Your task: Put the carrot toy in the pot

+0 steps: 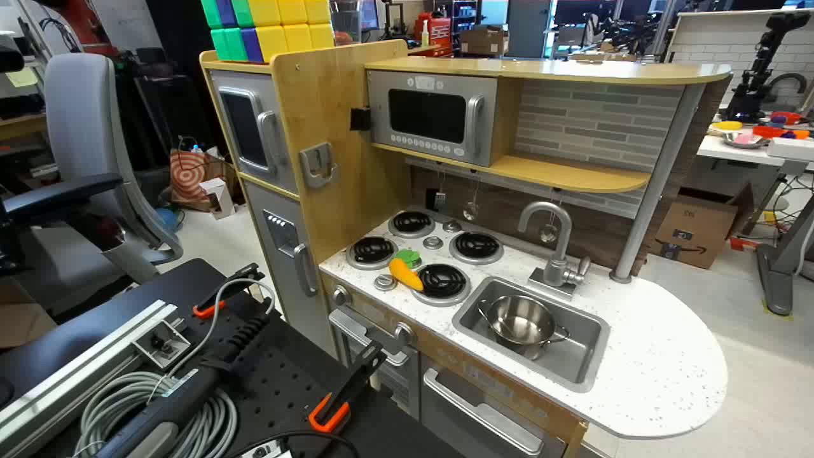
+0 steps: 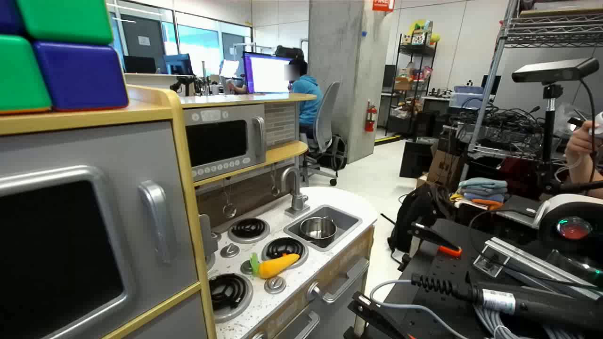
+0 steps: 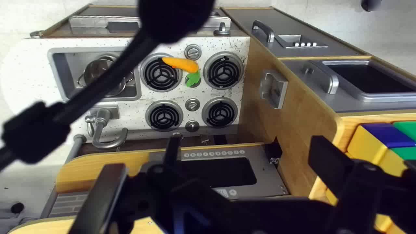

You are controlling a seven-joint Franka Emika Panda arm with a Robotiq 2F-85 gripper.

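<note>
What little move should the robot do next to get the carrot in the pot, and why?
Probably move the open pincer, which holds nothing, toward the carrot toy, because it lies partly over a burner, while the pot in the sink looks empty.

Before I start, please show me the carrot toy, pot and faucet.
Carrot toy [image 3: 183, 64]: in the wrist view, orange body.
Pot [image 1: 521, 318]: in an exterior view, inside surface.
Faucet [image 1: 562, 252]: in an exterior view, upright neck.

Looks down across the counter [image 1: 661, 356] in an exterior view, close past the cabinet [image 2: 155, 273] in an exterior view. Faces steeply down in the wrist view, with the shared sink [image 3: 72, 63] at ten o'clock.
</note>
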